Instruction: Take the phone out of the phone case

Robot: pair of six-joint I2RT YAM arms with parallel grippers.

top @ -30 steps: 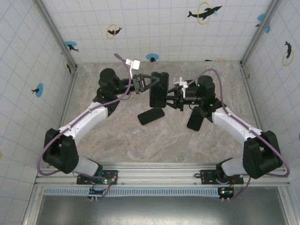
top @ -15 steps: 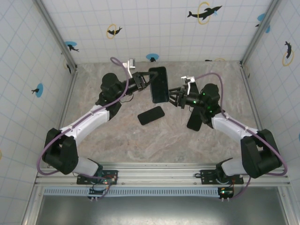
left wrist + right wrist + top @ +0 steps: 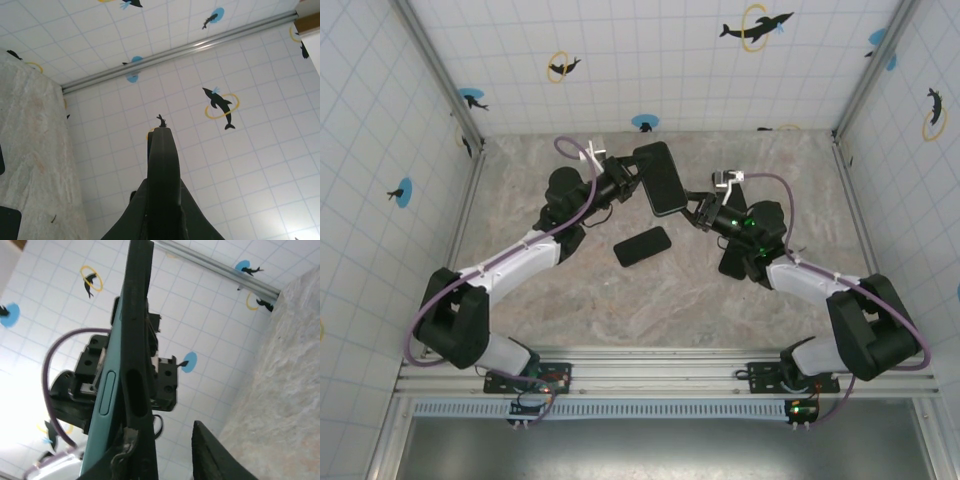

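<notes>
My left gripper is shut on the phone case and holds it in the air, tilted, above the middle of the table. From the left wrist the case's dark edge stands upright between my fingers. From the right wrist I see the teal phone side-on, and the black case stands slightly off its edge. My right gripper is at the case's lower right corner. One finger lies against the case and the other finger stands apart, so the right gripper is open.
A flat dark phone-shaped slab lies on the marble table just below the held case. Another dark slab lies under my right forearm. Tiled walls enclose the back and both sides.
The left gripper has carried the cased phone toward the back wall and tilted it. The right gripper has followed it up and to the right, staying at its lower corner.
</notes>
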